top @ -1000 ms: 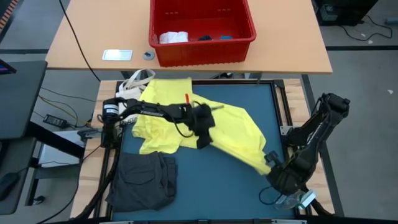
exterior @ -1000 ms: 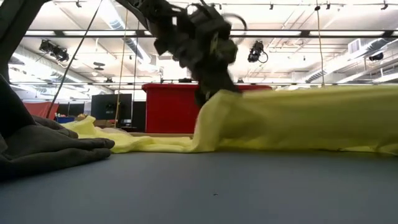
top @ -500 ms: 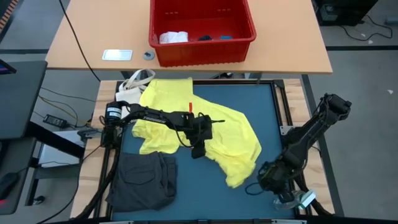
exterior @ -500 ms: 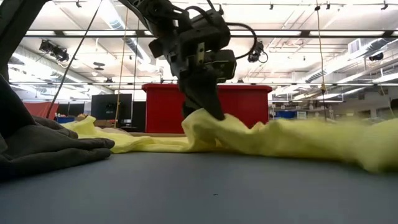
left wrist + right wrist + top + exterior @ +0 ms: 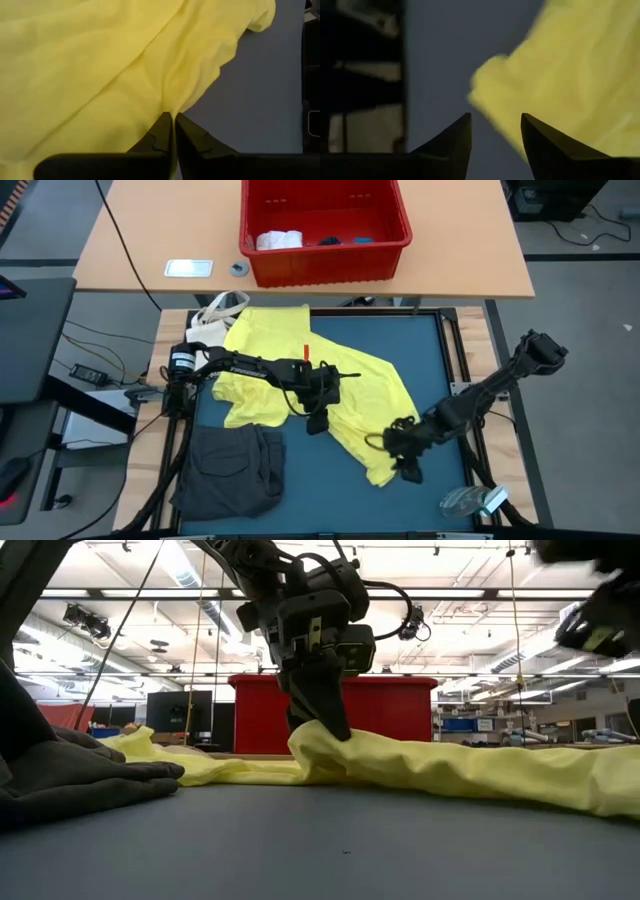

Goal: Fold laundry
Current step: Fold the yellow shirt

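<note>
The big yellow T-shirt (image 5: 350, 380) lies crumpled across the blue mat (image 5: 440, 360), its lower body on the mat. My left gripper (image 5: 318, 420) is shut on the shirt's near edge at mid-table; the low view shows it too (image 5: 335, 728). My right gripper (image 5: 406, 468) stands open just right of the shirt's near-right corner (image 5: 490, 85), with nothing between its fingers (image 5: 496, 117). A dark grey garment (image 5: 230, 465) lies folded at the near left. A white cloth (image 5: 278, 240) sits in the red basket (image 5: 325, 260). My left gripper pinches a raised fold at the shirt's near edge (image 5: 172, 106) between its two fingertips. The fingers (image 5: 330, 710) come from above, pointing down. The cloth peaks a little at the pinch (image 5: 312, 735) and runs out slack over the mat on both sides.
The red basket stands on the wooden table beyond the mat, beside a flat grey device (image 5: 188, 268). A white bag (image 5: 215, 315) lies off the mat's far left corner. A clear plastic thing (image 5: 470, 502) lies at the near right. Bare mat shows at the far right.
My right gripper has let go of the shirt's corner and swung from the near right corner toward the table's middle. The stretch of shirt drawn taut toward the near right has fallen back slack onto the mat. My left gripper has come down with its fold.
</note>
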